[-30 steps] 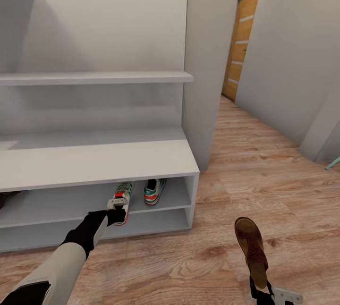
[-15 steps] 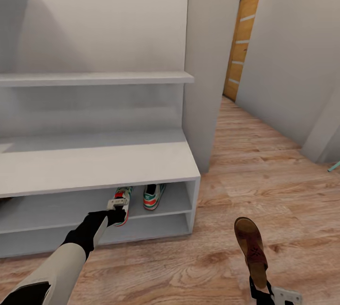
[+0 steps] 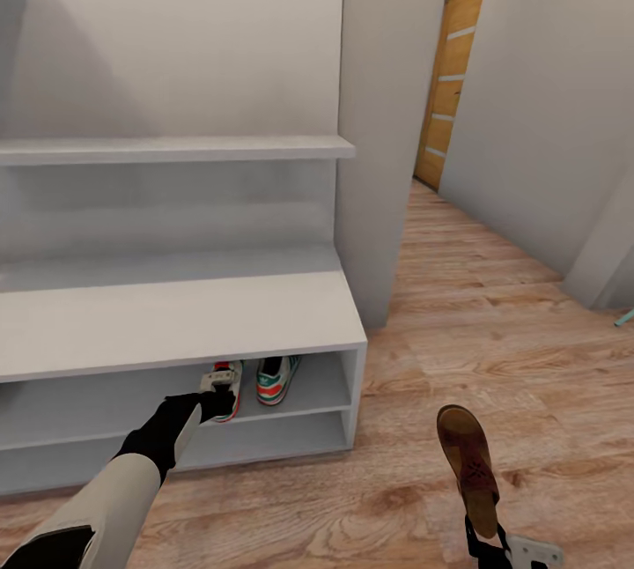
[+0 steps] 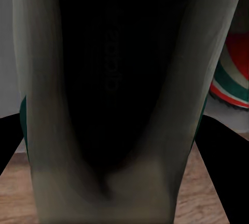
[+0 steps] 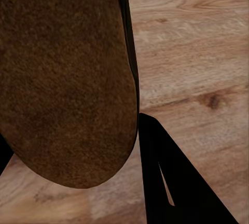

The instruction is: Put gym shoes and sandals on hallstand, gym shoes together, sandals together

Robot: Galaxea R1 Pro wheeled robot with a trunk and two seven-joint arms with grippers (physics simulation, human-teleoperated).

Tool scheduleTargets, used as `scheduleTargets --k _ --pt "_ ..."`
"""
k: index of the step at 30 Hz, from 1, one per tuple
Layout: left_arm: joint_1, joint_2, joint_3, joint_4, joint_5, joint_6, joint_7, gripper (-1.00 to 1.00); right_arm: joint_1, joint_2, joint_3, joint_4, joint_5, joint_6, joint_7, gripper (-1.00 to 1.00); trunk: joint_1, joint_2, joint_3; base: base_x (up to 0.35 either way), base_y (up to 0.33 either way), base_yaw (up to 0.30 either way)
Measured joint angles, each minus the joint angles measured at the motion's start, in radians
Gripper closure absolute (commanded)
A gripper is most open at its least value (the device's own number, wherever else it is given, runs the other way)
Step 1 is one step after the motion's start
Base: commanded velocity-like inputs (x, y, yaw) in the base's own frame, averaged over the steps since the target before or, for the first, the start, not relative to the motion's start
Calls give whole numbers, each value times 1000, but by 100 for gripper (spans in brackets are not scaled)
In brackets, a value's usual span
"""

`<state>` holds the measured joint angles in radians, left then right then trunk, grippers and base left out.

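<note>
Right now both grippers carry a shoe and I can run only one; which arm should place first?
Left. Its gripper already holds a gym shoe in the hallstand slot beside the other gym shoe. The right gripper holds a sandal over floor.

Pale grey walls (image 3: 176,32) enclose a narrow passage — a square pillar (image 3: 387,111) juts forward at the centre. Beyond it stands a wooden door (image 3: 449,84) with pale horizontal bands.

hallstand (image 3: 176,314) | upper slot: two gym shoes (image 3: 275,379) side by side | stands on corridor floor (image 3: 475,322)
</note>
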<state>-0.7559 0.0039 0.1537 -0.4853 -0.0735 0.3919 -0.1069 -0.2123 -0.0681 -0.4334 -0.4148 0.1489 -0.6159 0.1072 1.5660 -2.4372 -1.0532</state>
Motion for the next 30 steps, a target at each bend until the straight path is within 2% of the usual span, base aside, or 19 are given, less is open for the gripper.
scheduleTargets --k 7,30 --pt "0 0 0 1 0 -1 0 100 0 0 0 0 0 0 0 100 0 0 0 141 -87 0" --pt "-1 0 0 0 0 -1 0 100 0 0 0 0 0 0 0 100 0 0 0 45 -19 0"
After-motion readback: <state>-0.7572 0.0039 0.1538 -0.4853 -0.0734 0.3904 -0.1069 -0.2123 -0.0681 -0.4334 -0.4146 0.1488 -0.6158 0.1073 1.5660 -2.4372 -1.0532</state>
